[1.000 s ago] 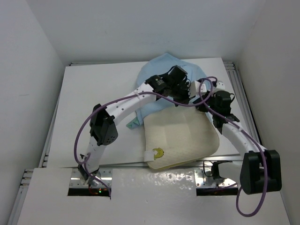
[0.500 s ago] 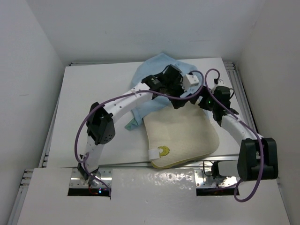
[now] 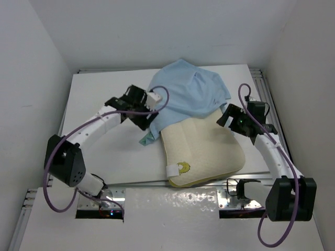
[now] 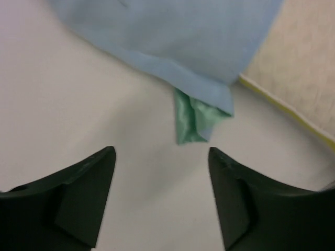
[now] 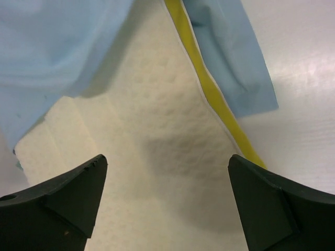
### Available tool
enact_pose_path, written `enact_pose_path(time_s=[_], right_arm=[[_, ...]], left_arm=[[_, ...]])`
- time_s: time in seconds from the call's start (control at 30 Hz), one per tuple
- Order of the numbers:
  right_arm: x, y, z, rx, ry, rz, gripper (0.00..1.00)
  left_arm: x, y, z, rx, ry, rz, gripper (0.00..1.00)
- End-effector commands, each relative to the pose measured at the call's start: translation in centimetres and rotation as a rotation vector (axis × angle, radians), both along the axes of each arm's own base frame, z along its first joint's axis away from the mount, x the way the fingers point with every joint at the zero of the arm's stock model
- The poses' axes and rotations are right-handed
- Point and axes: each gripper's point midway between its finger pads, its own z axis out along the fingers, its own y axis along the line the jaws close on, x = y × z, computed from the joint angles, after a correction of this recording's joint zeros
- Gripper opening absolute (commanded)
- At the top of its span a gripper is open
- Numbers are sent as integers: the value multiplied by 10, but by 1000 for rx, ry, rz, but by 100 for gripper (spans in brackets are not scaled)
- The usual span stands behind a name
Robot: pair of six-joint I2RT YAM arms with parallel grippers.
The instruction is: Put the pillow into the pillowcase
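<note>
There is one pillow (image 3: 201, 151), one pillowcase (image 3: 186, 91) and one bench (image 3: 99, 94). The pillow bears one round logo (image 3: 183, 168) and one white tag (image 3: 171, 172). Two arms, left arm (image 3: 97, 123) and right arm (image 3: 277, 157), carry two end effectors: left end effector (image 4: 159, 157), right end effector (image 5: 167, 162).

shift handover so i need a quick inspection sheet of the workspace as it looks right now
surface: white table, rails along its side edges
job's things: cream pillow at the near edge, far end under the light blue pillowcase, most uncovered; mint-green corner pokes out left
clutter: nothing seen
grippers: left claw open over table by that corner; right claw open over the pillow; both empty
cables: purple cables loop along both arms
surroundings: white walls on three sides
</note>
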Motion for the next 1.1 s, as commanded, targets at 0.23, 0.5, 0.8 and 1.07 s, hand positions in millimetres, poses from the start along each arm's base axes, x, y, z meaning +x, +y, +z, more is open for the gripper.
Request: enact_pose_path(time_s=[0.23,0.5,0.8,1.07], right_arm=[[-56,-31,-11,-25,21,-296,98],[-81,-29,-20,-86,90,-193,99],[-90,-13,-80,-40,210,-108,98],[-84,23,-97,120,144,33,21]], left_arm=[[-15,0,-73,30,40,-21,83],[-6,-26,-93,-18,79,-65,83],[-17,-50,-113,-33,123,-117,80],[-11,-51,-133,-4,172,-84,7]])
